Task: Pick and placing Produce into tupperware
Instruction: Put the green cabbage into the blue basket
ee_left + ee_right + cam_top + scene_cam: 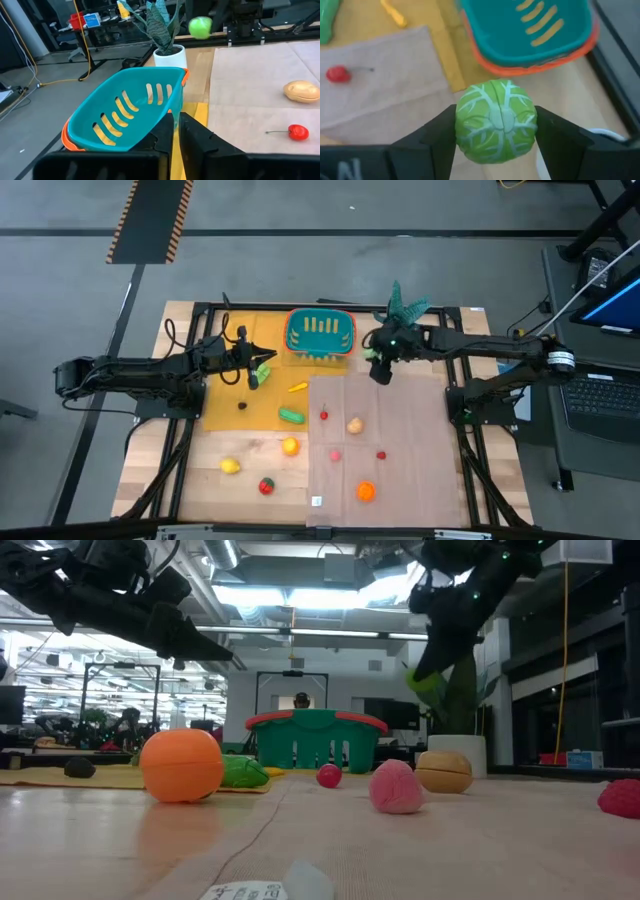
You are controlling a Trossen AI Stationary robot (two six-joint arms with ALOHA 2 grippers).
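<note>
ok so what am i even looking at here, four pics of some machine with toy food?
It is a robot with two dark arms at a wooden table, seen by four cameras: one overhead, one at table height, one on each wrist. The job is moving toy produce into the teal basket at the back of the table. The right gripper hangs just right of the basket, its fingers clamped on a green cabbage ball. The left gripper is left of the basket, shut and, as far as I can see, empty. Loose on the table: an orange, a lemon, a potato, a cherry. The potted plant is only decoration.
</note>
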